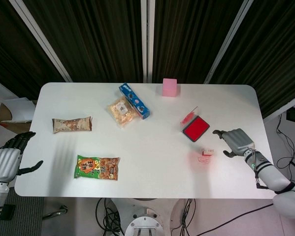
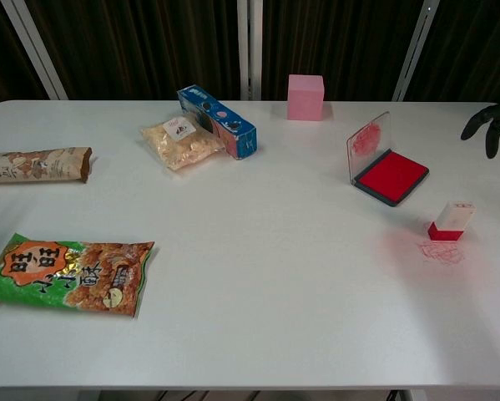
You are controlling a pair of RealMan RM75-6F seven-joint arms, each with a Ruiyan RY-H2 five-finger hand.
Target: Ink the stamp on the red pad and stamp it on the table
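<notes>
Stamp standing free beside its red print

Our left hand (image 1: 7, 162) hangs off the worktop's (image 1: 152, 157) left edge, fingers spread, holding nothing. Dark curtains back the white worktop. The stamp (image 2: 450, 221) stands upright near the red pad (image 2: 391, 177), just behind a red smudge (image 2: 441, 251). Our right hand (image 1: 237, 141) hovers further right, fingers apart, empty.

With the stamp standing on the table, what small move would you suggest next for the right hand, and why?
Probably keep the right hand clear and retract it. It is open and apart from the stamp, which stands upright beside a red mark on the table, so the stamping looks done.
</notes>
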